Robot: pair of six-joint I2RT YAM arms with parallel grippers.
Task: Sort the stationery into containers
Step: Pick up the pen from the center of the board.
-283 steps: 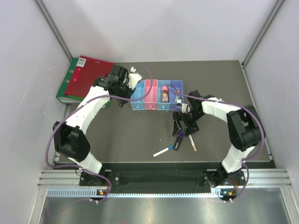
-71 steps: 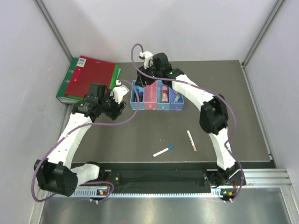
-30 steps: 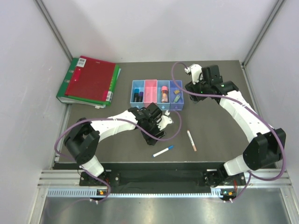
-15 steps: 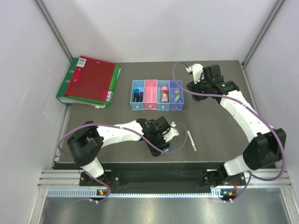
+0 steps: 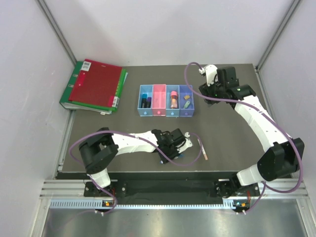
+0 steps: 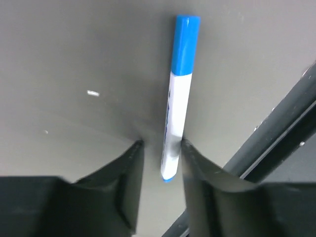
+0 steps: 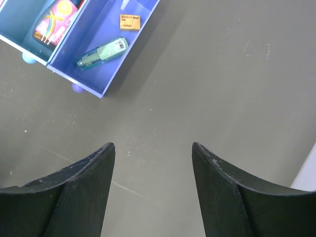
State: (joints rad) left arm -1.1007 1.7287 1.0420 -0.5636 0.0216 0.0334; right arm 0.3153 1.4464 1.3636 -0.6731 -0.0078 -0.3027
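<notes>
A white blue-capped pen (image 6: 180,89) lies on the dark table near its front edge. My left gripper (image 6: 162,143) (image 5: 174,151) is lowered over the pen's white end, jaws closing. The right finger (image 6: 197,168) touches the pen and the left finger stands a little apart. A thin pinkish pen (image 5: 202,148) lies just to the right. The four joined containers (image 5: 166,112) hold two highlighters (image 5: 144,102), a pink-capped bottle (image 5: 174,100), a green marker (image 7: 101,53) and a tan block (image 7: 130,21). My right gripper (image 7: 153,145) (image 5: 207,94) hangs open and empty right of the purple-blue bin (image 7: 106,81).
Red and green binders (image 5: 96,86) lie stacked at the back left. The table's front edge and a dark rail (image 6: 276,128) run close beside the white pen.
My left gripper has come down toward the front edge over the white pen, and its jaws have widened around it. The right arm has risen and moved across.
</notes>
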